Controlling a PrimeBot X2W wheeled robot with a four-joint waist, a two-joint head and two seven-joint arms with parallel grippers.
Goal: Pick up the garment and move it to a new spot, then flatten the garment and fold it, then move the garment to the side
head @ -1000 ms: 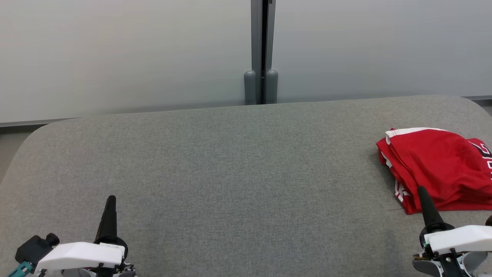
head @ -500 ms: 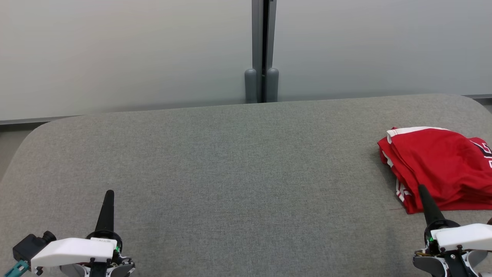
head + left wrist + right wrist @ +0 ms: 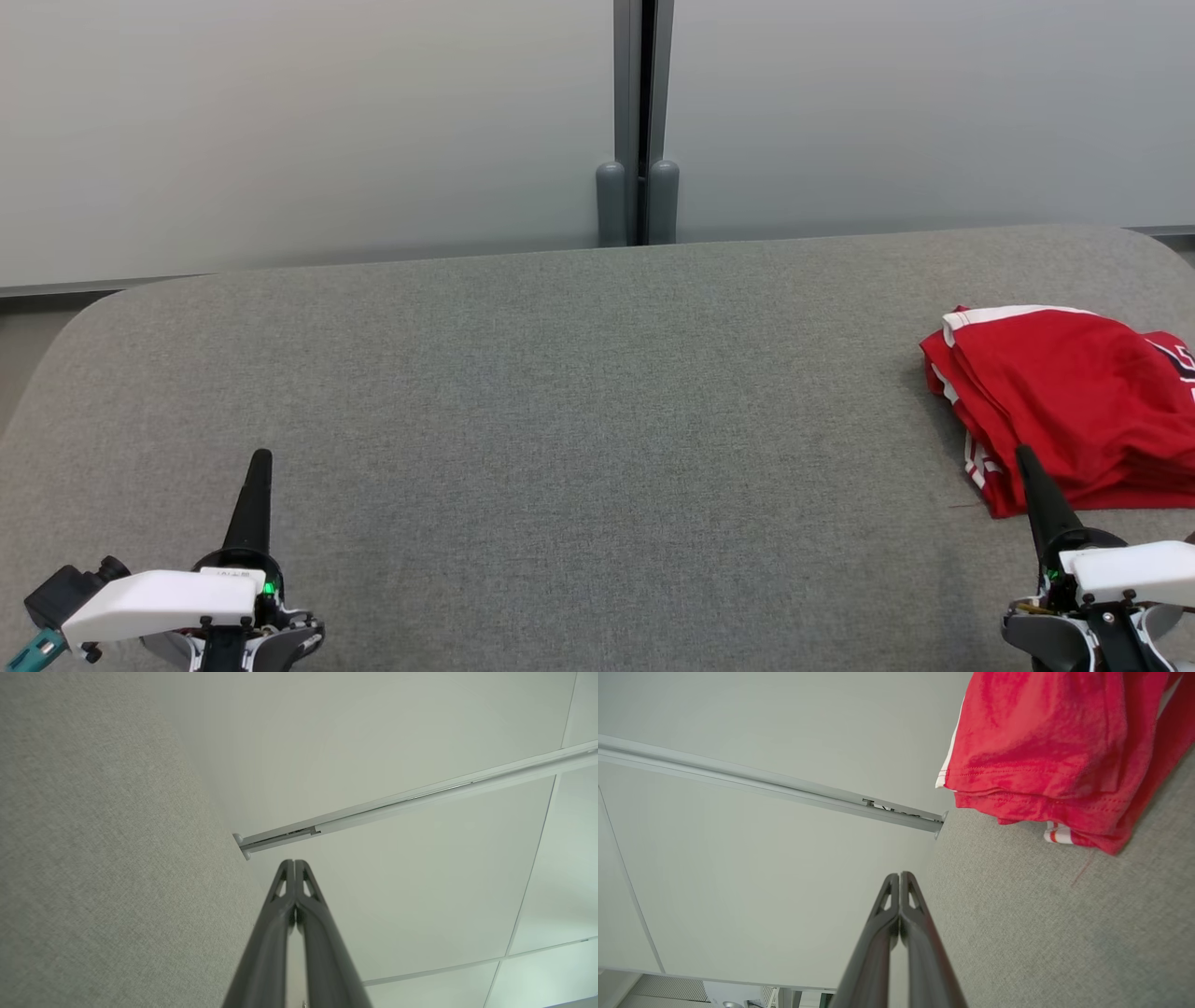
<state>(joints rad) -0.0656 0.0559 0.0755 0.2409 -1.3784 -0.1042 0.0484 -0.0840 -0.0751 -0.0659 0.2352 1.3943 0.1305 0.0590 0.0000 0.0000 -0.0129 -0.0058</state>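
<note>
At the right end of the grey bench (image 3: 560,420), the red garment (image 3: 1055,401) lies folded, apparently already set aside. Both my left hand (image 3: 294,865) and right hand (image 3: 900,876) are pinched closed on nothing. I'd draw the right one away low and straight, clear of the near hem. The frame edge cuts off the garment's right side and lettering; lower layers are hidden.
</note>
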